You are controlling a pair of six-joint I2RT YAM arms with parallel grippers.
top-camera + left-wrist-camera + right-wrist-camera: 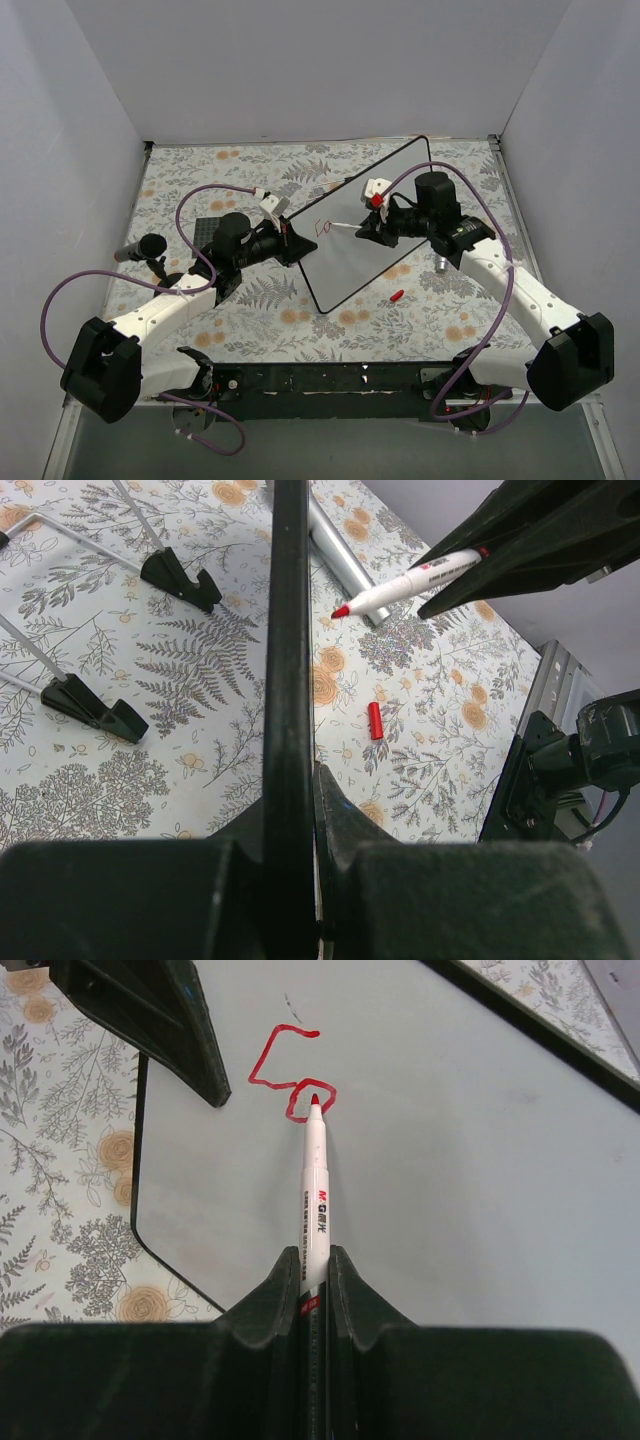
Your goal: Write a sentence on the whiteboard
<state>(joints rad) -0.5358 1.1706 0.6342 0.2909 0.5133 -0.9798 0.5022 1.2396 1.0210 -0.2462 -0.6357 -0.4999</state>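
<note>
The left hand (288, 236) is clamping the whiteboard (352, 268) by its left rim. I judge it is steadying the board so that pen pressure is not pushing it away. The board is being held in the air over the middle of the counter, turned cornerwise, with one corner pointing far and right.

The right hand (313, 1260) is squeezing together on a marker (314, 1190), gripping it toward the back so the red tip is reaching ahead and appears to be meeting the board. The sentence (288, 1060) is only beginning: two red letters near the left edge, just beside the left hand's finger.

Bare white is stretching to the right and near side, giving the line room to run. The red cap (397, 296) is lying on the counter just off the board's near-right edge, apart from both arms.
</note>
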